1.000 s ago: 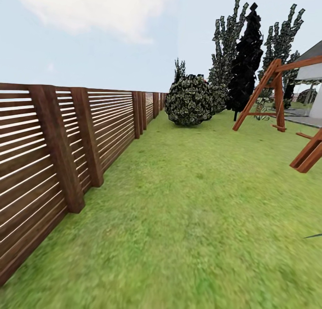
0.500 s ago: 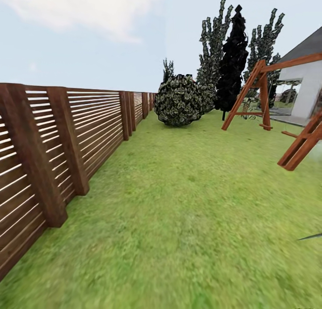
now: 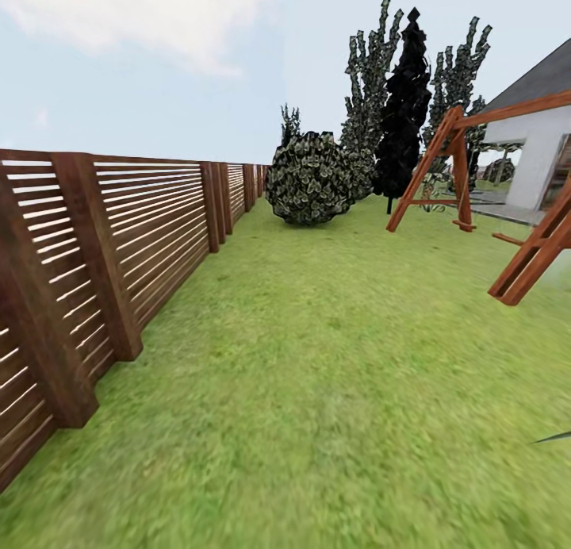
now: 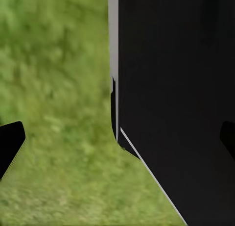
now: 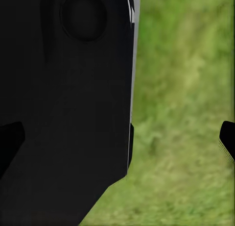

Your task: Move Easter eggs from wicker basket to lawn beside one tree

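Note:
The lawn of mottled green grass stretches ahead in the head view. The Easter eggs and the wicker basket are out of view. Over the grass, my left gripper is open, with one dark fingertip at each side edge and nothing between them. My right gripper is open as well, its fingertips wide apart above grass. A dark part of my body stands beside each gripper.
A brown slatted fence runs along the left. At the far end stand a round dark-green bush, a near-black cypress and tall narrow leafy trees. A wooden swing frame and a white house are on the right.
The whole head view has shifted: the camera has moved forward along the fence and turned a little to the right. Nothing in the garden itself has moved.

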Robot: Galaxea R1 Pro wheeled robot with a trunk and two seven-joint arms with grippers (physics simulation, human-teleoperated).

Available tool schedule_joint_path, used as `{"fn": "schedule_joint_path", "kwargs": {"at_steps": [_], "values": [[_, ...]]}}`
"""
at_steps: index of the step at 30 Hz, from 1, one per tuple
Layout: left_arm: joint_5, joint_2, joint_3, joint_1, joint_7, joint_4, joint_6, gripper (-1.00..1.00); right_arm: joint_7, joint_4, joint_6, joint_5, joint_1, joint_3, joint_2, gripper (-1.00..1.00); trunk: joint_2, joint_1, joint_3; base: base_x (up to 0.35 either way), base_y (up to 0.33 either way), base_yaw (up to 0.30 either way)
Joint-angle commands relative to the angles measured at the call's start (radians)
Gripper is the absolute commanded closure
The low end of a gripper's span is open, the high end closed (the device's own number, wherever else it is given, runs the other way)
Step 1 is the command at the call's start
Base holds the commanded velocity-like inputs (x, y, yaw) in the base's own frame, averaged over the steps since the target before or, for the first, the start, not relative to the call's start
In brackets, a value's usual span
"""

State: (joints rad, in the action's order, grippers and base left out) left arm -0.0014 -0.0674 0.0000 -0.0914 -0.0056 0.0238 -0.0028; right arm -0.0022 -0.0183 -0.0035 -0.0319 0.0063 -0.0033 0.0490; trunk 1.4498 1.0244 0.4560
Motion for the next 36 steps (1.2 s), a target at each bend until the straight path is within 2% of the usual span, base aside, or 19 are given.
{"fn": "schedule_joint_path", "kwargs": {"at_steps": [1, 10, 21, 36], "values": [[0.000, 0.000, 0.000, -0.001, -0.001, 0.002, 0.000, -1.00, 0.000, 0.000, -0.001, -0.003, 0.000, 0.000, 0.000, -1.00, 0.000, 0.001, 0.001, 0.318, 0.000, 0.000], [0.000, 0.000, 0.000, -0.001, -0.001, 0.002, 0.000, -1.00, 0.000, 0.000, -0.001, -0.003, 0.000, 0.001, 0.000, -1.00, 0.000, 0.001, 0.001, 0.318, 0.000, -0.007], [0.000, 0.000, 0.000, -0.001, -0.001, 0.002, 0.000, -1.00, 0.000, 0.000, -0.001, -0.002, 0.000, 0.000, 0.001, -1.00, 0.000, 0.001, 0.001, 0.318, 0.000, -0.207], [0.000, 0.000, 0.000, -0.001, -0.001, 0.002, 0.000, -1.00, 0.000, 0.000, -0.001, -0.002, 0.000, -0.001, 0.000, -1.00, 0.000, 0.001, 0.001, 0.318, 0.000, -0.008]]}}
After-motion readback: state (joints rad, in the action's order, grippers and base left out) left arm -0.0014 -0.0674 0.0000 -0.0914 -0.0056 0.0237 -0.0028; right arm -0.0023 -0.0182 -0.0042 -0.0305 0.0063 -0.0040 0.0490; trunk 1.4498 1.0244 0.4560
